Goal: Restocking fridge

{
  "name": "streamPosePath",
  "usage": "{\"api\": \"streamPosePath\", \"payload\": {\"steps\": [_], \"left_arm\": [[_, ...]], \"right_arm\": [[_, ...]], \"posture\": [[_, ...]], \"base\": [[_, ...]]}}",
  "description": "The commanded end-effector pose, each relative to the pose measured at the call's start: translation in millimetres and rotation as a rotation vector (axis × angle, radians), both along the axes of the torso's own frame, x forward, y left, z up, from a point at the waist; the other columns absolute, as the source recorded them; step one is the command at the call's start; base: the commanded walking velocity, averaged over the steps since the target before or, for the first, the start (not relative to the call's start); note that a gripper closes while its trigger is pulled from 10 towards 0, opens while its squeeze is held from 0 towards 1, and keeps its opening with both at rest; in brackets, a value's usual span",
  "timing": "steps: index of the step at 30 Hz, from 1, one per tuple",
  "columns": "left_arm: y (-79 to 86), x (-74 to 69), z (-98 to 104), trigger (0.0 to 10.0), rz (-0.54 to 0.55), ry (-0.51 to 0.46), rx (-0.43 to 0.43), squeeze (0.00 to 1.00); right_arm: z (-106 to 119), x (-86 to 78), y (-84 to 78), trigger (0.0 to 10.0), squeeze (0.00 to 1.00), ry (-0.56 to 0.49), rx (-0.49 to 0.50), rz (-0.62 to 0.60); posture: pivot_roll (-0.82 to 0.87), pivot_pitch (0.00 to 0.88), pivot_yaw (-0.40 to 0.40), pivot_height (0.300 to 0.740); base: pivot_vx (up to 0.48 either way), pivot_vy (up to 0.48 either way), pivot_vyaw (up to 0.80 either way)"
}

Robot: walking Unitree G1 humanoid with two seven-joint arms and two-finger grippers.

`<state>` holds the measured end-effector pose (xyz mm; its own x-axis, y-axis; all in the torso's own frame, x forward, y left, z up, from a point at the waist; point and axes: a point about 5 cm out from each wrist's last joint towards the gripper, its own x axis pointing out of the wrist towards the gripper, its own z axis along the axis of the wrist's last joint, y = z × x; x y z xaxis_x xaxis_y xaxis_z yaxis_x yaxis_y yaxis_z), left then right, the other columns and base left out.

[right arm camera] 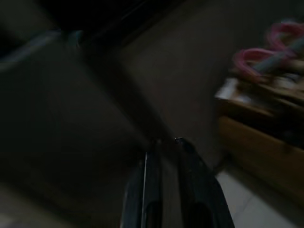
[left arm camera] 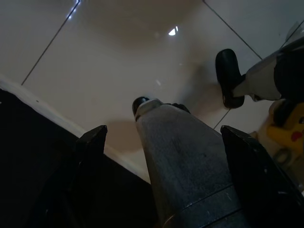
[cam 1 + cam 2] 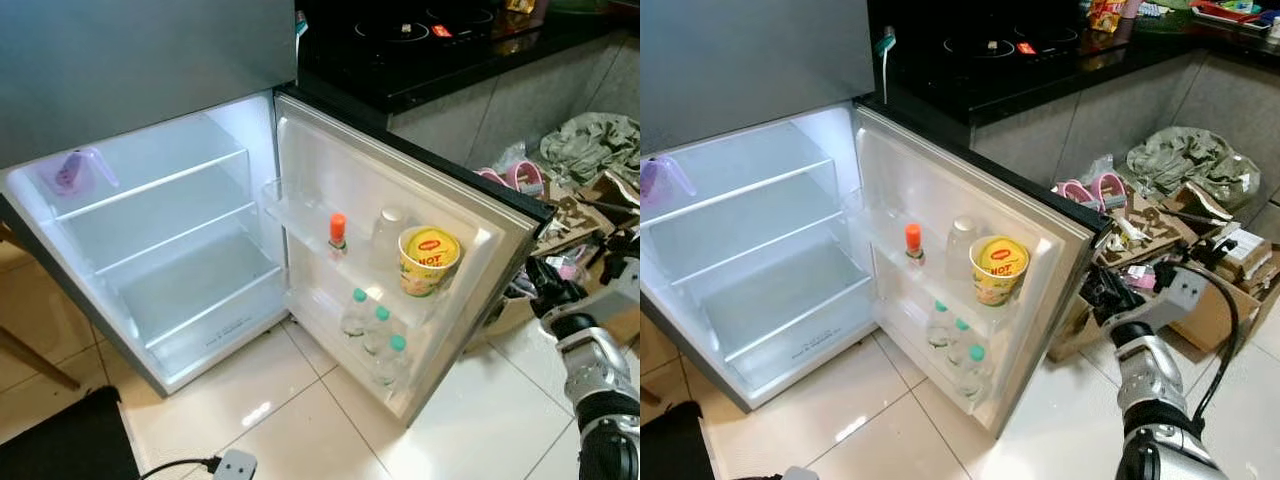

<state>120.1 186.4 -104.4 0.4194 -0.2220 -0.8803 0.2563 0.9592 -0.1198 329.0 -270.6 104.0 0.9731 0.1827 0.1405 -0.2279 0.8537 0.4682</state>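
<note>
Two grippers are yours to track. Your left gripper [image 2: 161,137] hangs low over the pale floor tiles [image 2: 142,57], its black fingers [image 2: 90,147] spread wide with nothing between them; a grey tube-like part of the robot runs up the middle of that wrist view, and a black mat edge lies under it. Your right gripper [image 1: 166,142] is raised at the outer side of the open fridge door [image 3: 1060,250], in front of a cardboard box [image 3: 1210,310]; in its dim, blurred wrist view the two fingers lie close together, nearly touching, holding nothing you can make out.

Nearest you on the floor lies the dark mat [image 3: 65,440]. Next comes the door's lower rack with three clear bottles with green caps [image 3: 377,335] standing in a row. On the rack above stand a small bottle with an orange cap [image 3: 338,232], a clear tumbler [image 3: 388,235] and, at the outer end, a yellow noodle cup [image 3: 428,260], upright. The fridge [image 3: 170,240] compartment is lit, with a purple plastic item [image 3: 70,172] at the left end of its top shelf.

Beyond the door, pink slippers [image 3: 1090,190] and a bundle of grey-green cloth [image 3: 1185,160] lie by the boxes, and farthest off a black cooktop [image 3: 1000,45] sits in the dark counter.
</note>
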Motion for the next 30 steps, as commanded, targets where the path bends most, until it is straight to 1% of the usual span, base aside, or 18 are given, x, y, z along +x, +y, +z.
{"api": "streamPosePath", "payload": {"steps": [1,2,4,6,7,8,11,12,14,16,17,19,20,22,23,24,26,30], "left_arm": [[-2.5,-14.7,-4.9,10.0,-0.016,0.061,-0.007,0.00],[-2.5,-14.7,-4.9,10.0,-0.016,0.061,-0.007,0.00],[-3.0,-16.6,-5.4,10.0,-0.023,0.069,-0.007,0.00],[-3.4,-17.9,-5.8,10.0,-0.030,0.074,-0.007,0.00],[-3.4,-18.2,-5.9,10.0,-0.032,0.075,-0.007,0.00],[-3.4,-18.2,-5.9,10.0,-0.032,0.075,-0.007,0.00],[-3.4,-18.1,-5.9,10.0,-0.033,0.075,-0.007,0.00],[-3.4,-18.1,-5.9,10.0,-0.033,0.075,-0.007,0.00],[-3.8,-17.7,-5.8,10.0,-0.033,0.073,-0.008,0.00],[-4.3,-17.5,-5.8,10.0,-0.034,0.073,-0.008,0.00],[-4.7,-17.3,-5.8,10.0,-0.034,0.073,-0.009,0.00],[-5.8,-17.4,-5.9,10.0,-0.035,0.074,-0.011,0.00],[-5.8,-17.4,-5.9,10.0,-0.035,0.074,-0.011,0.00],[-6.4,-17.6,-6.1,10.0,-0.037,0.075,-0.012,0.00],[-6.4,-17.6,-6.1,10.0,-0.037,0.075,-0.012,0.00],[-6.7,-17.7,-6.1,10.0,-0.037,0.076,-0.012,0.00],[-7.4,-18.2,-6.4,10.0,-0.038,0.079,-0.012,0.00],[-8.5,-18.7,-6.6,10.0,-0.036,0.079,-0.015,0.00]], "right_arm": [[1.9,0.7,32.9,10.0,0.00,-0.060,-0.020,0.270],[1.9,0.7,32.9,10.0,0.00,-0.060,-0.020,0.270],[1.9,-7.3,53.8,10.0,0.00,-0.097,-0.026,0.476],[-1.5,-16.5,69.3,10.0,0.00,-0.101,-0.046,0.631],[-3.4,-20.6,75.5,10.0,0.00,-0.096,-0.049,0.690],[-3.4,-20.6,75.5,10.0,0.00,-0.096,-0.049,0.690],[0.1,-43.7,101.8,10.0,0.00,-0.114,-0.003,0.964],[0.1,-43.7,101.8,10.0,0.00,-0.114,-0.003,0.964],[0.3,-50.4,112.2,10.0,0.00,-0.116,0.021,1.032],[-5.1,-47.8,110.2,10.0,0.00,-0.094,0.008,0.987],[-14.0,-41.5,104.6,10.0,0.00,-0.056,-0.029,0.894],[-39.9,-33.7,88.7,10.0,0.00,0.082,-0.118,0.682],[-39.9,-33.7,88.7,10.0,0.00,0.082,-0.118,0.682],[-64.0,-34.4,71.1,10.0,0.00,0.261,-0.191,0.473],[-64.0,-34.4,71.1,10.0,0.00,0.261,-0.191,0.473],[-71.9,-37.7,62.8,10.0,0.00,0.323,-0.212,0.394],[-87.3,-49.9,48.4,10.0,0.00,0.421,-0.189,0.291],[-111.3,-78.2,38.7,10.0,0.00,0.533,-0.145,0.275]], "posture": [[-0.06,0.060,-0.030,0.740],[-0.06,0.060,-0.030,0.740],[-0.06,0.061,-0.027,0.740],[-0.06,0.062,-0.027,0.740],[-0.06,0.062,-0.026,0.740],[-0.06,0.062,-0.026,0.740],[-0.06,0.063,-0.027,0.740],[-0.06,0.063,-0.027,0.740],[-0.06,0.061,-0.028,0.740],[-0.06,0.061,-0.029,0.740],[-0.06,0.061,-0.029,0.740],[-0.06,0.062,-0.031,0.740],[-0.06,0.062,-0.031,0.740],[-0.06,0.063,-0.032,0.740],[-0.06,0.063,-0.032,0.740],[-0.07,0.063,-0.035,0.740],[-0.06,0.063,-0.036,0.740],[-0.06,0.065,-0.038,0.740]], "base": [[0.000,0.000,0.00],[0.000,0.000,0.00],[0.000,0.000,0.00],[0.000,0.000,0.00],[0.000,0.000,0.00],[0.000,0.000,0.00],[0.000,0.000,0.00],[0.000,0.000,0.00],[0.000,0.000,0.00],[0.000,0.000,0.00],[0.000,0.000,0.00],[0.000,0.000,0.00],[0.000,0.000,0.00],[0.000,0.000,0.00],[0.000,0.000,0.00],[0.000,0.000,0.00],[0.000,0.000,0.00],[0.000,0.000,0.00]]}}
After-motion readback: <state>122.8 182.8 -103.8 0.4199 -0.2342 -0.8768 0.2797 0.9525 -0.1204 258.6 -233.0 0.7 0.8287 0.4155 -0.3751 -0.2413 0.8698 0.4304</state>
